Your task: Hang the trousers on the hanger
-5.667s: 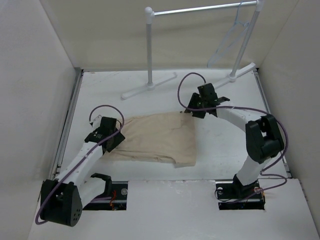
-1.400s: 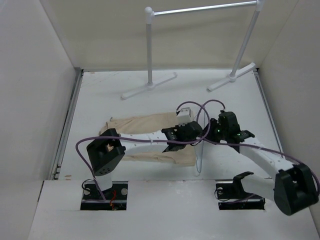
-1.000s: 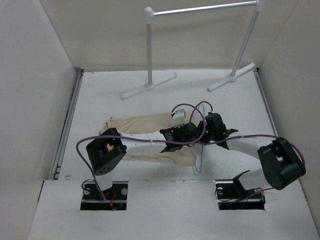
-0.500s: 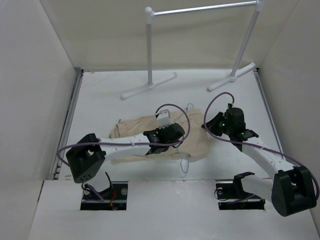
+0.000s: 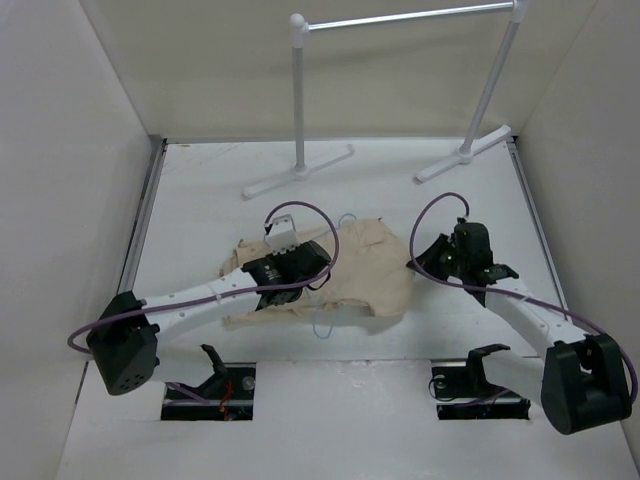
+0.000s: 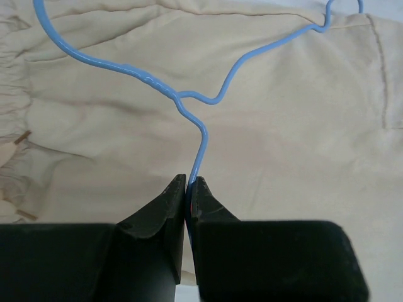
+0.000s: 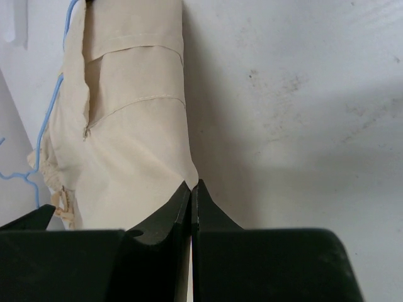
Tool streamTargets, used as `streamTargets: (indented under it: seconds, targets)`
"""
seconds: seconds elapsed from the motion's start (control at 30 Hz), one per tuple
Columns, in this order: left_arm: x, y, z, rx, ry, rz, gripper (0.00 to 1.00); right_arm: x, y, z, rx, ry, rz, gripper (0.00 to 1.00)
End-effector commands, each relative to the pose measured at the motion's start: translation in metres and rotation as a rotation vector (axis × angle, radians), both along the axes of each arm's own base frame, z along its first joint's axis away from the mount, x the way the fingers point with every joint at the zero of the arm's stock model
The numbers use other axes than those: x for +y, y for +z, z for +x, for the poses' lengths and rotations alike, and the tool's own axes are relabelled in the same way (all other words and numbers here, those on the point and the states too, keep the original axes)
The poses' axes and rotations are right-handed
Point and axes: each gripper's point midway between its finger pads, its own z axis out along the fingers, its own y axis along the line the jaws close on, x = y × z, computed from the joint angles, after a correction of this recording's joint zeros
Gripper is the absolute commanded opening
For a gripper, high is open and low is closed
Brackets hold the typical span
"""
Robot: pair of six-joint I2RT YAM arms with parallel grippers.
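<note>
The beige trousers [image 5: 365, 270] lie crumpled on the white table between the two arms. In the left wrist view the hanger [image 6: 203, 135] is a thin blue wire lying over the trousers [image 6: 283, 126], and my left gripper [image 6: 189, 183] is shut on one of its shoulders just beside the twist. From above, the left gripper [image 5: 300, 285] sits on the cloth's left part, and one of the hanger's shoulder ends pokes out at the near edge. My right gripper [image 7: 192, 186] is shut on a corner of the trousers [image 7: 132, 132], at their right edge [image 5: 425, 262].
A white-posted clothes rack [image 5: 298, 90] with a metal bar [image 5: 400, 18] stands at the back, its feet spread on the table. White walls close in the left and right sides. Purple cables loop above both wrists.
The left arm has drawn leftward with the hanger. The right gripper has swung to the trousers' right edge and shut there, and the cloth now lies spread further right.
</note>
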Motion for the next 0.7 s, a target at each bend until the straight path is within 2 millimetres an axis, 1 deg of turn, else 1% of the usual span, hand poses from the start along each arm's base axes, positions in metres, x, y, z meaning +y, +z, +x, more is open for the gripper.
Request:
streamTargets:
  seconds: [0.0,0.13,0.23,0.27,0.3,0.37,0.47,0.53,0.6,0.67]
  targets:
    - [0.044,-0.002,0.001,-0.018,0.068,0.173,0.0,-0.018,0.006,0.008,-0.042,-0.066,-0.033,0.05]
    - [0.049,-0.016,-0.003,0.01,0.06,0.226,0.0,-0.02,0.012,0.011,-0.045,-0.075,-0.041,0.05]
    - [0.056,-0.024,-0.005,0.025,0.07,0.271,0.0,-0.026,0.021,0.012,-0.084,-0.098,-0.044,0.05]
    - [0.053,-0.025,-0.006,0.028,0.062,0.264,0.0,-0.026,0.025,0.013,-0.097,-0.095,-0.037,0.06]
    - [0.046,-0.025,-0.007,0.025,0.048,0.248,0.0,-0.024,0.028,0.013,-0.108,-0.085,-0.032,0.07]
    - [0.024,-0.024,-0.008,0.007,0.0,0.221,0.0,-0.016,0.024,0.013,-0.088,-0.052,-0.032,0.07]
    - [-0.001,-0.031,-0.013,0.007,-0.032,0.2,0.0,0.005,0.017,0.007,-0.073,0.002,-0.032,0.07]
    - [-0.014,-0.031,-0.017,-0.004,-0.025,0.178,0.0,0.019,0.014,0.0,-0.069,0.047,-0.043,0.06]
    - [-0.019,-0.021,-0.015,-0.044,-0.003,0.161,0.0,0.025,0.007,-0.006,-0.051,0.067,-0.066,0.06]
    - [-0.02,-0.003,-0.01,-0.101,0.02,0.165,0.0,0.021,-0.003,-0.011,-0.021,0.054,-0.095,0.05]
